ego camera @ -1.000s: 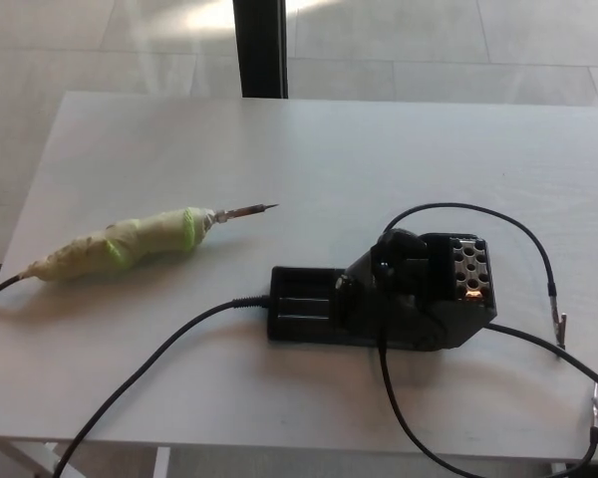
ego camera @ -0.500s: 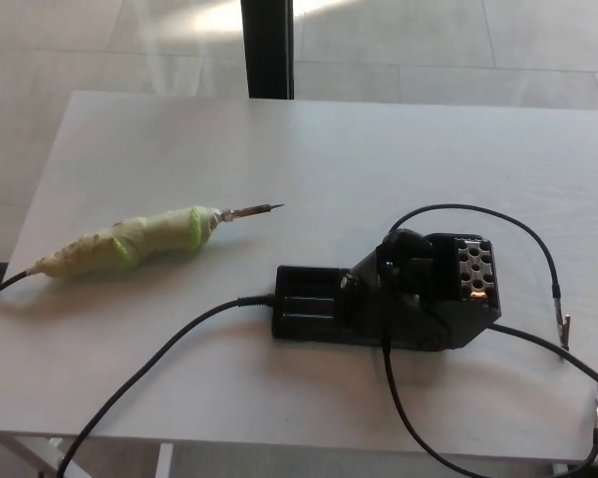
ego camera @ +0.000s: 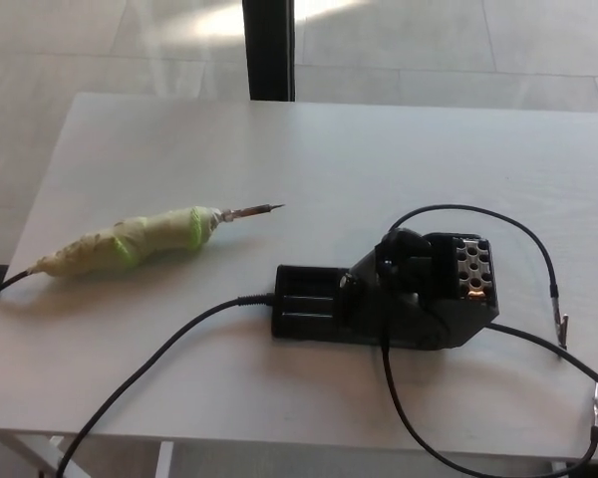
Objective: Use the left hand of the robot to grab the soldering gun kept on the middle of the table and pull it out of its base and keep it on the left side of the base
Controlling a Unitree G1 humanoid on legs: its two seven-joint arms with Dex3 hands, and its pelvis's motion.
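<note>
1. Neither of the robot's hands is showing in the head view, so whether they are released, clenched or grasping anything cannot be told from here.
2. The soldering gun (ego camera: 130, 244) is lying flat on the white table (ego camera: 309, 149), out of its base and well to the left of it, with nothing holding it.
3. Its handle is wrapped in pale yellow-green tape, with a brighter green band near the front end, and its thin dark metal tip (ego camera: 254, 210) is pointing toward the right and slightly away, resting apart from everything else.
4. A black cord (ego camera: 5, 280) is running from the rear of the handle off the table's left edge.
5. The base (ego camera: 389, 297) is sitting right of centre, a black unit with a low flat tray on its left part and a taller block on its right part that has a face dotted with round holes.
6. A second black cable (ego camera: 159, 356) is leading from the left end of the base toward the near edge of the table and dropping over it.
7. More black wires (ego camera: 523, 239) are looping around the right side of the base, ending in small metal clips (ego camera: 562, 326) near the right edge.
8. Behind the table, a dark upright post (ego camera: 269, 48) is standing against a pale tiled floor (ego camera: 429, 40).
</note>
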